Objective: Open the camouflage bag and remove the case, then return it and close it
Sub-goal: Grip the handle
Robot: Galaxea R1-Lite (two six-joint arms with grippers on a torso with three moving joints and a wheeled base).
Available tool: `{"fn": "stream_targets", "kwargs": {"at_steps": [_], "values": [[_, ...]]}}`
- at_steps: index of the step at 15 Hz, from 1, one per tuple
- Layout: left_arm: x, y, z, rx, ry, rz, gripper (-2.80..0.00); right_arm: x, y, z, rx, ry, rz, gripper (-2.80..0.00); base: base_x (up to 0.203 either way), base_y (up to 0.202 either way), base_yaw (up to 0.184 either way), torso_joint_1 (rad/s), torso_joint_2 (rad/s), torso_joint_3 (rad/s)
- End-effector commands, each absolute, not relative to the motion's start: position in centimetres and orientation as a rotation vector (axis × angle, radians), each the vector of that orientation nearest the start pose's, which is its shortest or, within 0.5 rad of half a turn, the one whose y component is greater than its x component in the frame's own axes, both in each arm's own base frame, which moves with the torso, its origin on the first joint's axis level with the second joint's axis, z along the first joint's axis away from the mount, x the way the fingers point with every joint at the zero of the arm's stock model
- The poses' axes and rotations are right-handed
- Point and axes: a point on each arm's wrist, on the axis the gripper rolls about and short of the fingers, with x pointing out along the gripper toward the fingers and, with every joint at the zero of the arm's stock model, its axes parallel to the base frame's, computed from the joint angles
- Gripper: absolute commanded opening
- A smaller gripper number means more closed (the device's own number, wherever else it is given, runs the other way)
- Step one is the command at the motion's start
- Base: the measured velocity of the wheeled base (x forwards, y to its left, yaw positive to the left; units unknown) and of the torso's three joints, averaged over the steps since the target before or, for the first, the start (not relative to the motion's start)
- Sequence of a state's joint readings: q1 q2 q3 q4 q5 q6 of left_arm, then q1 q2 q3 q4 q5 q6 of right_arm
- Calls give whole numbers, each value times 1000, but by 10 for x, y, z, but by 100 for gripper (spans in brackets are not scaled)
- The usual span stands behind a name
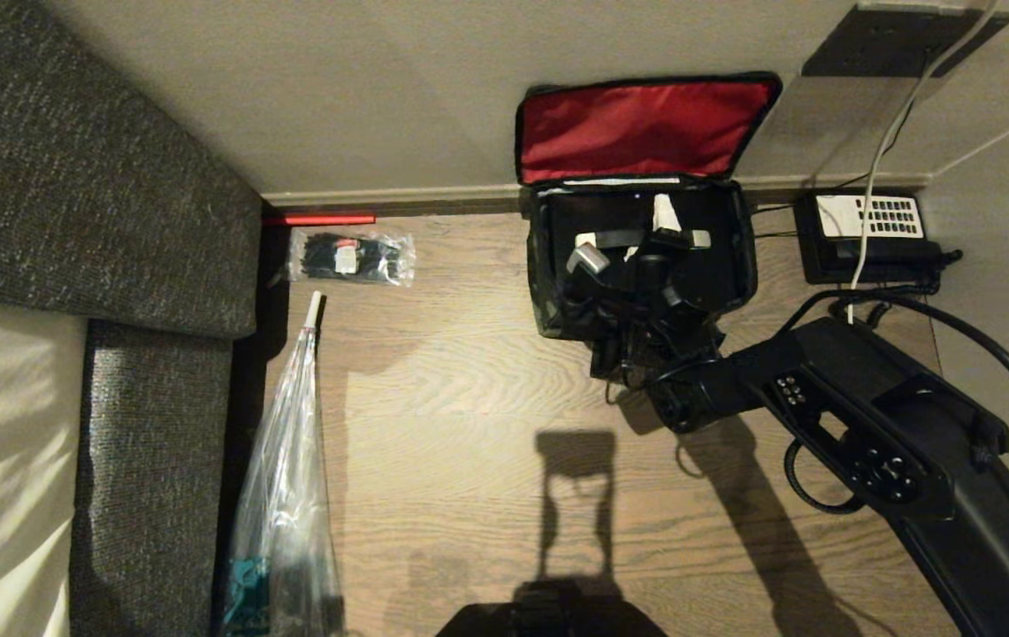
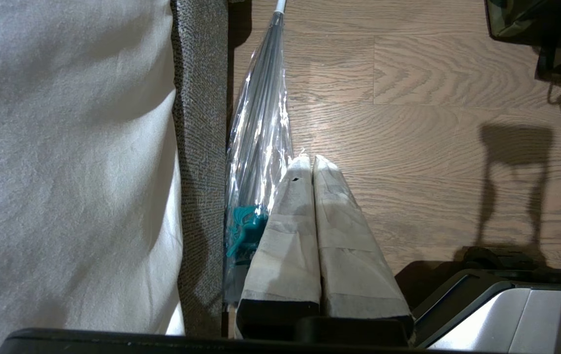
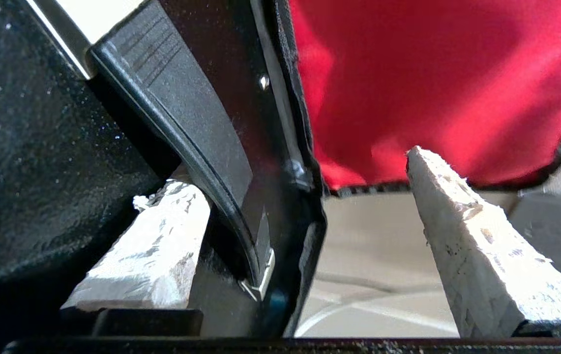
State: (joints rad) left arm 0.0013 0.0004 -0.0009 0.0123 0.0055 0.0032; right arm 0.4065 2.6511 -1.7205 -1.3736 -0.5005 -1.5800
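The camouflage bag [image 1: 541,292] stands open on the wood floor against the wall, its red-lined lid [image 1: 645,128] leaning back on the wall. The black case [image 1: 716,265] sits inside it, and its handle [image 1: 643,239] with pale ends lies across the top. My right gripper [image 1: 629,236] reaches down into the bag and is open. In the right wrist view the curved black handle [image 3: 187,113] passes between the wide-apart fingers of that gripper [image 3: 285,174], close to one fingertip [image 3: 162,231]; the other [image 3: 457,221] stands free before the red lining [image 3: 432,73]. My left gripper [image 2: 312,162] is parked and shut, holding nothing.
A black telephone [image 1: 871,230] with a white cable sits right of the bag. A clear packet of black items [image 1: 351,257] lies to the left. A plastic-wrapped umbrella [image 1: 287,460] lies along the grey upholstered furniture [image 1: 71,177]. The wall runs close behind the bag.
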Motion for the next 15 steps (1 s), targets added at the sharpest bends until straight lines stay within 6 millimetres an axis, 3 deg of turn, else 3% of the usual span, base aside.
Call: {"fn": "stream_targets", "kwargs": {"at_steps": [1,9,15], "values": [[-23,0,74,3,12,8,-280,485,195,85,-1354,-234,-374,0,0,0,0,0,0,0],[-23,0,75,3,11,8,-280,500,200,84,-1299,-241,-373,0,0,0,0,0,0,0],[-23,0,75,3,11,8,-280,508,191,80,-1309,-210,-379,0,0,0,0,0,0,0]]}}
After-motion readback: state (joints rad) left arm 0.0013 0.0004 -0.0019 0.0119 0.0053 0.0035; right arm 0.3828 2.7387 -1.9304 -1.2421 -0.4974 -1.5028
